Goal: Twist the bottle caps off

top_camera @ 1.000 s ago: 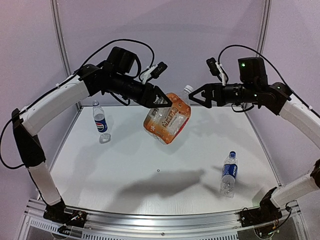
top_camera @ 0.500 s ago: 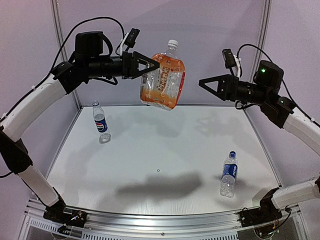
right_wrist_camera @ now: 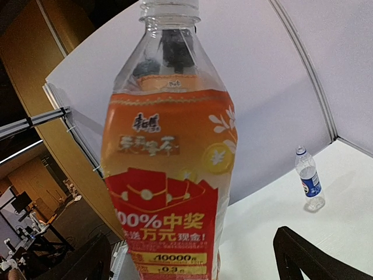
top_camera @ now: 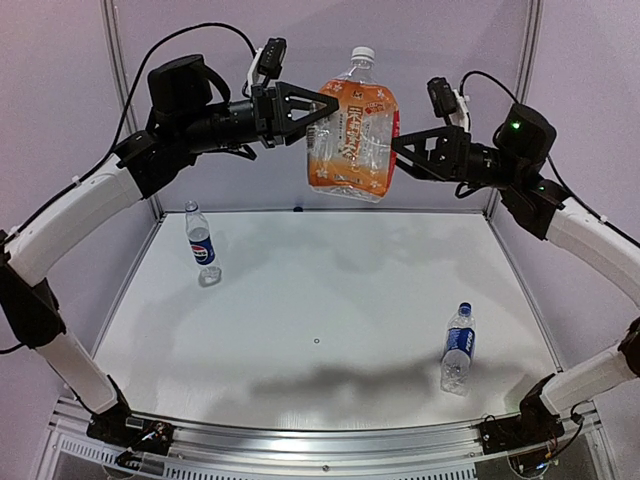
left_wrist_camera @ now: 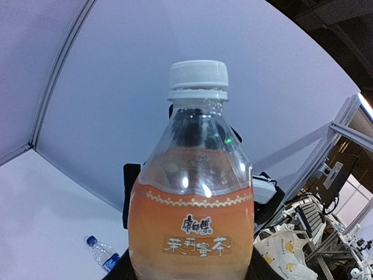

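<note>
Step in hand: set-up for unscrewing whitish cap (top_camera: 362, 53), top centre of frame, seated on orange-labelled tea bottle (top_camera: 352, 140).
Left gripper (top_camera: 318, 108): fingers clamped on bottle's upper left side, bottle held upright in mid-air.
Right gripper (top_camera: 400, 152): fingers wide apart at bottle's right flank, below cap level; contact unclear.
Next move, as judged: right gripper up to cap, fingers centred around it, close, twist; left grip must resist turning.
Waiting on table (top_camera: 320, 300): slim blue-labelled bottle (top_camera: 200, 240) left of centre, cap unclear; second slim bottle (top_camera: 458, 345) lower right, blue cap (top_camera: 465, 307) on.
</note>
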`<action>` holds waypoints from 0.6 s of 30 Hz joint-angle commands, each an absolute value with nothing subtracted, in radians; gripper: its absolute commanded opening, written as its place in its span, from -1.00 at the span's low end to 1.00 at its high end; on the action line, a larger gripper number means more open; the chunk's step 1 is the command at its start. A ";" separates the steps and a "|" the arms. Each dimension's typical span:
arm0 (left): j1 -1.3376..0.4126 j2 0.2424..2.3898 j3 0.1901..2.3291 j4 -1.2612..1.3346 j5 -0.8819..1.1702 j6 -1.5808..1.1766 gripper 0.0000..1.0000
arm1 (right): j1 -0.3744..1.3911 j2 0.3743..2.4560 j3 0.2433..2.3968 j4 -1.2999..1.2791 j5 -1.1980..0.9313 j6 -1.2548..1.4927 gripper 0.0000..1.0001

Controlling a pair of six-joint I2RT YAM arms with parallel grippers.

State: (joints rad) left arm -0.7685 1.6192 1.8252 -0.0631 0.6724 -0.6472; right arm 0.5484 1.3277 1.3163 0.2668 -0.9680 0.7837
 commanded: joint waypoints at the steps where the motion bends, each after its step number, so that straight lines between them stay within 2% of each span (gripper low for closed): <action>1: -0.787 1.646 1.824 -0.008 0.613 -0.674 -0.48 | 0.575 1.362 1.335 0.293 -0.975 0.804 0.98; 9: -0.809 1.669 1.827 -0.014 0.561 -0.669 -0.47 | 0.604 1.397 1.355 0.301 -0.932 0.804 0.80; 18: -0.824 1.683 1.812 -0.020 0.529 -0.658 -0.37 | 0.619 1.421 1.367 0.295 -0.928 0.800 0.13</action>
